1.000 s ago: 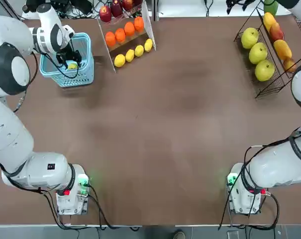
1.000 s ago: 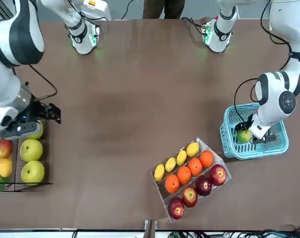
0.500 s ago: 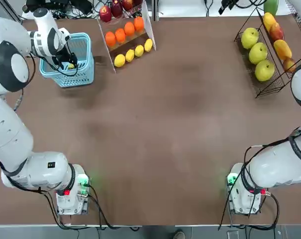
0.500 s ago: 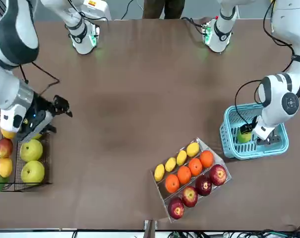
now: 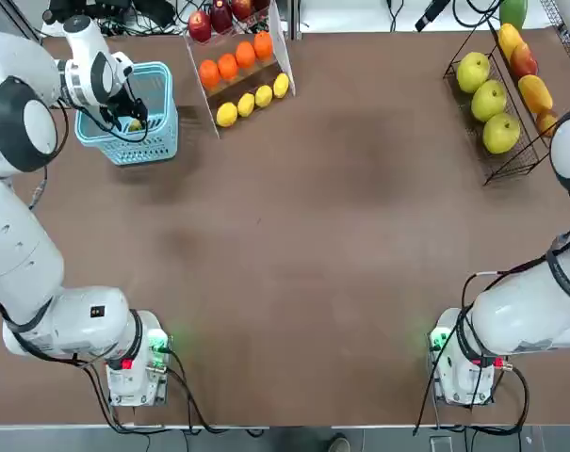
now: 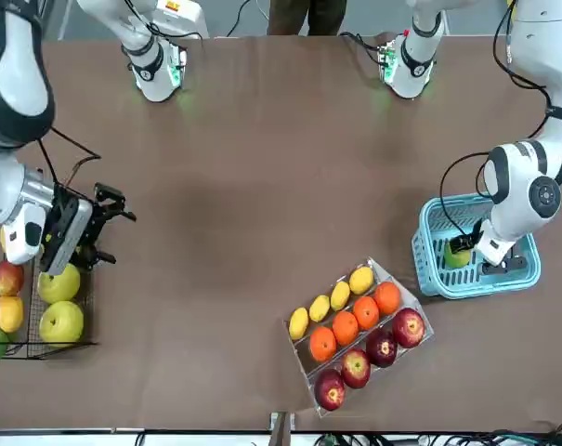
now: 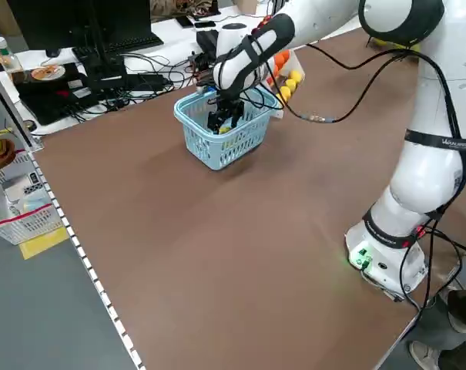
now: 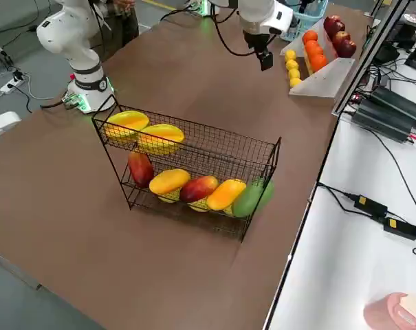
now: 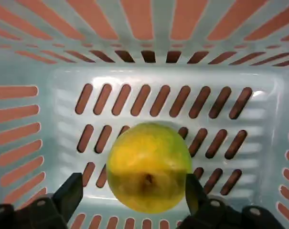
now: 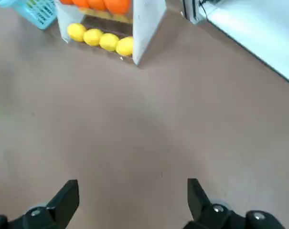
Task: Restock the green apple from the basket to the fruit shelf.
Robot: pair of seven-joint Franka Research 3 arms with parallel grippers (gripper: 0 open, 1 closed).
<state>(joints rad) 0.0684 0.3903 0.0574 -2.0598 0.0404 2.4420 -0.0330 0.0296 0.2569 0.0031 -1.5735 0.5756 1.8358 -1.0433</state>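
Note:
The green apple (image 9: 149, 167) lies on the floor of the light-blue basket (image 5: 138, 141) at the table's far left corner. My left gripper (image 9: 133, 193) reaches down into the basket, open, one finger on each side of the apple. From the front, the apple (image 6: 457, 253) shows beside the left gripper (image 6: 468, 249), inside the basket (image 6: 429, 251). The black wire fruit shelf (image 5: 496, 155) stands at the far right, holding yellow-green apples and orange-yellow fruit. My right gripper (image 6: 104, 223) hovers open and empty just inward of the shelf (image 6: 62, 344).
A clear stepped stand (image 5: 283, 42) of red apples, oranges and lemons stands right of the basket at the far edge. Both arm bases sit at the near edge. A person (image 6: 307, 14) stands behind the bases. Cables and a monitor lie beyond the far edge.
My right gripper has shifted slightly beside the shelf and turned. My left gripper has settled a little lower in the basket around the apple.

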